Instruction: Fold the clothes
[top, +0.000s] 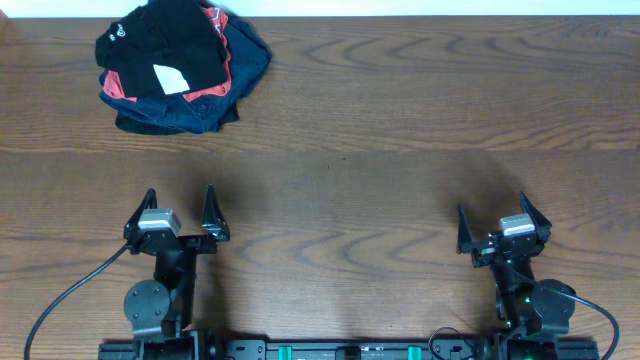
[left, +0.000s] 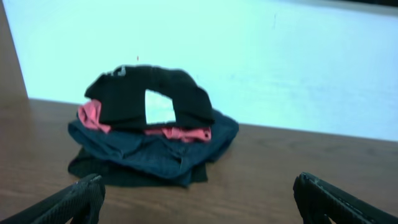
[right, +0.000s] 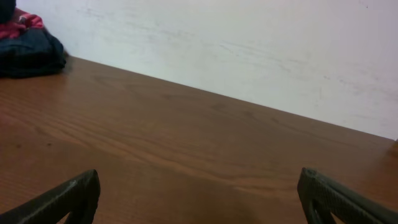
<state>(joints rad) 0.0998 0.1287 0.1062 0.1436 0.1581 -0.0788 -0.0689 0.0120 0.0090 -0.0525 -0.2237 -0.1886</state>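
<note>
The black shirt (top: 175, 42) lies crumpled on top of a pile at the table's far left corner, with a white label showing and a small white logo at its left edge. It also shows in the left wrist view (left: 149, 94), straight ahead of the left gripper. My left gripper (top: 178, 212) is open and empty near the front edge, well short of the pile; its fingertips frame the bottom of the left wrist view (left: 199, 196). My right gripper (top: 503, 222) is open and empty at the front right, and in its wrist view (right: 199, 196) it faces bare table.
Under the black shirt lie a red shirt (top: 118, 86) and a dark navy garment (top: 178, 112); both show in the left wrist view, red (left: 93, 115) and navy (left: 149, 152). The pile's edge shows in the right wrist view (right: 28, 50). A white wall (right: 249, 50) stands behind the table.
</note>
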